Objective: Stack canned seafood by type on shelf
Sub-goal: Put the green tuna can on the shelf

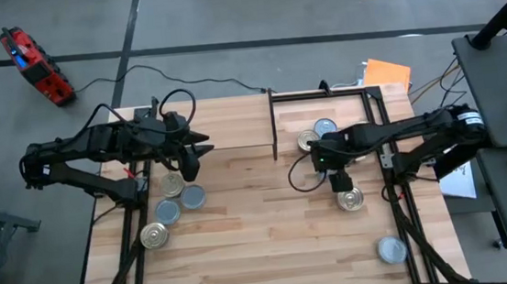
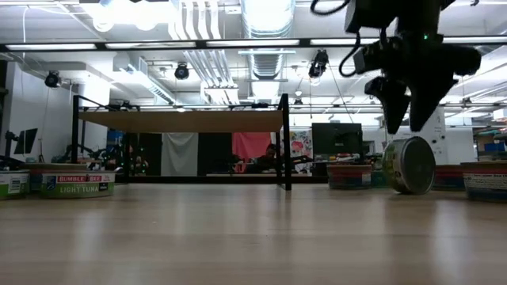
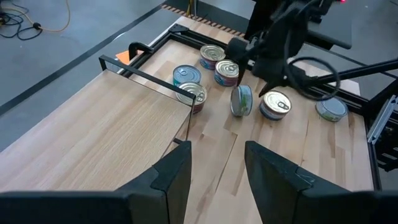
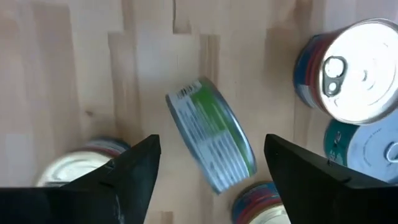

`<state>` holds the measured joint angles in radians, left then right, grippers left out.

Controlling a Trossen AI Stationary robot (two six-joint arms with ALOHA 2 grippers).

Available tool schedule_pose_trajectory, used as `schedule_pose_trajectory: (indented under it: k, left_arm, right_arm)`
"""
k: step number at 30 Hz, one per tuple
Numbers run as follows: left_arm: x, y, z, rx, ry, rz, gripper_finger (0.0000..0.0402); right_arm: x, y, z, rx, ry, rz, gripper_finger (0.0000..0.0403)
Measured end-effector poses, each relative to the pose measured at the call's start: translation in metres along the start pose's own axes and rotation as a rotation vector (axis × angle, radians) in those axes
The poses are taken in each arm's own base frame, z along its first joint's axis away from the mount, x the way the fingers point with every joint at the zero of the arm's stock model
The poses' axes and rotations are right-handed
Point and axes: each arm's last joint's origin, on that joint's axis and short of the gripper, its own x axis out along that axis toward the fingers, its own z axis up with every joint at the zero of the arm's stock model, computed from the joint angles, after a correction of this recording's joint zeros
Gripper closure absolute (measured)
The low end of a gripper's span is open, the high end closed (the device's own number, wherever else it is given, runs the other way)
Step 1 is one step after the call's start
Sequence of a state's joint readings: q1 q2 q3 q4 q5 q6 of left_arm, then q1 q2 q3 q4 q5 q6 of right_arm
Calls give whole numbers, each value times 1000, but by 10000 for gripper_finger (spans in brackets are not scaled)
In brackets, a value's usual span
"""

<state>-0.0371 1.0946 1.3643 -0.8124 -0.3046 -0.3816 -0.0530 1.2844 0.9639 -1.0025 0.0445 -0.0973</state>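
Note:
A tin with a green label [image 4: 211, 134] stands tilted on its rim on the tabletop; it also shows in the low view [image 2: 409, 165] and the left wrist view [image 3: 241, 101]. My right gripper [image 4: 212, 149] hangs open just above it [image 2: 410, 119], its fingers to either side and apart from it. My left gripper [image 3: 217, 168] is open and holds nothing; it hovers near the shelf's left part [image 1: 198, 154]. The shelf [image 1: 224, 121] is a raised light-wood board with a dark end panel [image 1: 273, 122]. Other tins [image 1: 173, 184] [image 1: 351, 200] rest flat on the table.
Several tins lie below my left arm [image 1: 168, 212] [image 1: 154, 233]. More tins sit right of the shelf's end panel [image 3: 185, 76] [image 3: 212, 55], one beside the tilted tin [image 3: 277, 102], one near the table's near right corner [image 1: 392, 249]. A black frame [image 1: 388, 158] borders the table.

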Motion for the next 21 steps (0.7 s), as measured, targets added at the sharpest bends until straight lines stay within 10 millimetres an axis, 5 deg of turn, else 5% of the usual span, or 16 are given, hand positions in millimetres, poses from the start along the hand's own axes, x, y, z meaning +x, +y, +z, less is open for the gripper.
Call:
schedule_pose_trajectory:
  k: [11, 18, 21]
  left_arm:
    - [0, 0, 0, 2, -4, -1, 267]
    - [0, 0, 0, 6, -4, -2, 267]
    - [0, 0, 0, 14, -4, -2, 267]
  right_arm:
    - [42, -11, 6, -85, 196, 109, 160]
    - [34, -11, 6, -54, 160, 151, 273]
    - [22, -14, 10, -5, 112, 149, 270]
